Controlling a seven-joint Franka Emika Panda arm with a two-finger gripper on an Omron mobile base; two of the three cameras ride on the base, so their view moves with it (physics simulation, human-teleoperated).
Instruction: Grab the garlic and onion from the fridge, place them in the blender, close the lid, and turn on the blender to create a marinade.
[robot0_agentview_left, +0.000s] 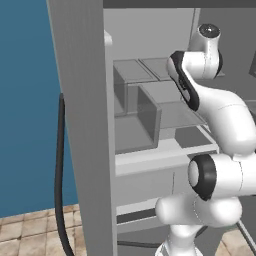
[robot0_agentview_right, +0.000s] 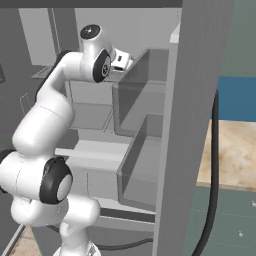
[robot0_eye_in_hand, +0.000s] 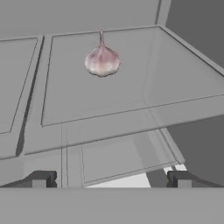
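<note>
One garlic bulb in the upper middle of the hand view, pale pink, tip pointing up the frame, resting alone on a flat grey fridge shelf near its far edge. Well apart from the gripper, whose two dark fingertips rise at the bottom corners, spread wide with nothing between them. Opened fully, presumably to leave room for the round bulb on the approach. Reaching into the fridge from the right of the left base view, arm bent at the elbow so the wrist clears the boxy door bins in mid-frame. Door swung open, its black curved handle down the left side. No onion visible from here; blender and lid likewise unseen. Probably the opening step: closing on the garlic, still some way ahead and slightly left of centre.
</note>
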